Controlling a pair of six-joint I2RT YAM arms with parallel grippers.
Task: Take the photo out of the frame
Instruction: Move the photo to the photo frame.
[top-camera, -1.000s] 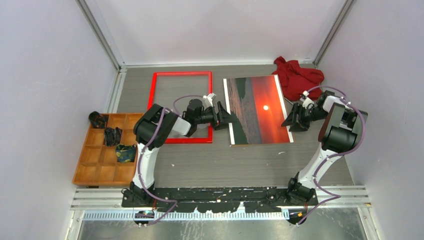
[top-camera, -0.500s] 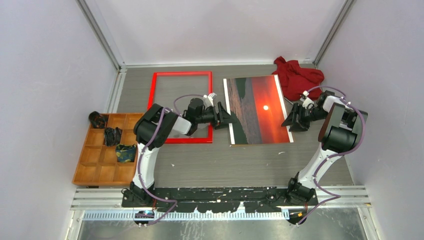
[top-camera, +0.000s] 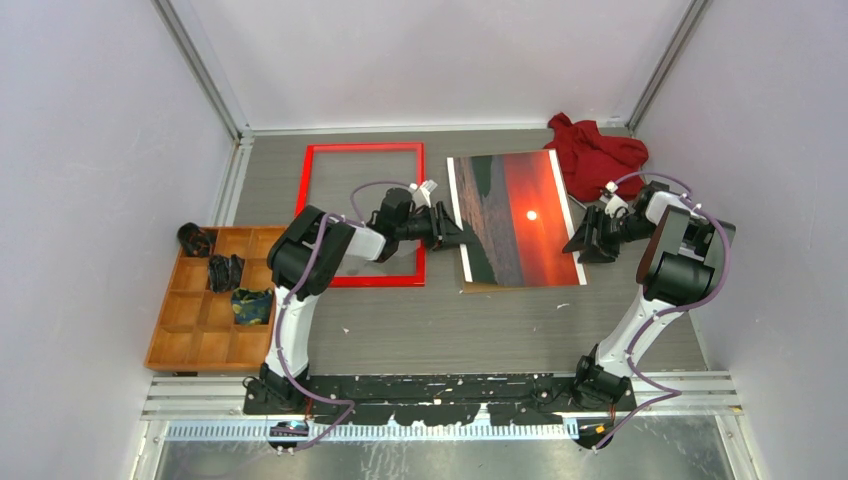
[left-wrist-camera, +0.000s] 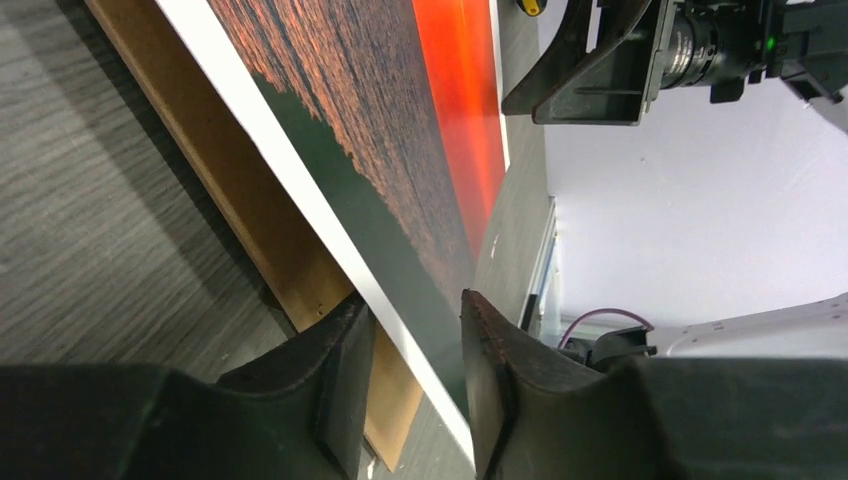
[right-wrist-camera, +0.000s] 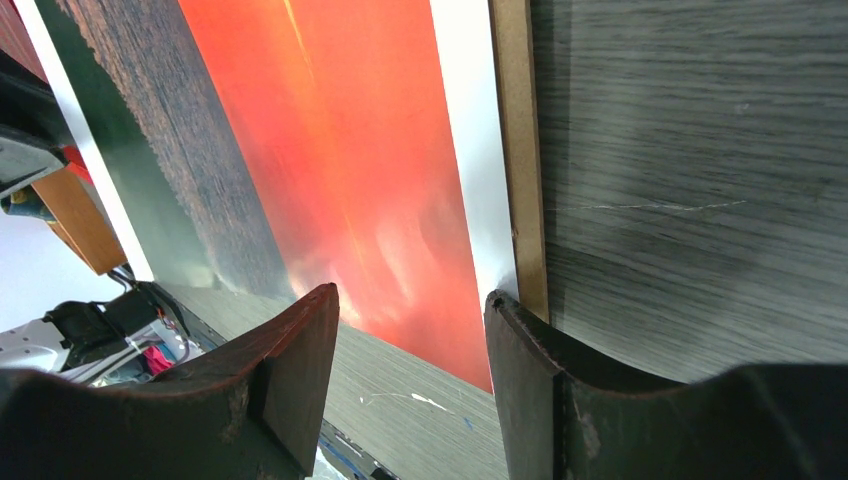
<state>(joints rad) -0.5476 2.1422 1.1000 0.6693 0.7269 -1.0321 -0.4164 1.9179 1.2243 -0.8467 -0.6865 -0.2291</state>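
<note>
Two dangers stand out for the photo (top-camera: 520, 215). It lies outside the frame (top-camera: 360, 148), just to the right of it, on top of a brown board (left-wrist-camera: 230, 180) on the table (top-camera: 420, 330). Its left edge is raised a little off the board. The left pincer (left-wrist-camera: 412, 305) is partly open and still closing on the white strip of that edge, with, as it seems, one finger under the sheet and one over it. First, the sheet is thin and wide. I judge that if this pincer pulls too fast from one edge only, the paper can bend sharply and crease, or slide out of the small grip. Second, the lower finger is very close to the board, so the board can be caught and dragged along with the photo. The right pincer (right-wrist-camera: 410, 300) is partly open and holds nothing. Its fingers stand over the right white strip, one tip at the edge of the board. If it presses on the photo as well as the board, the two will not separate cleanly.
</note>
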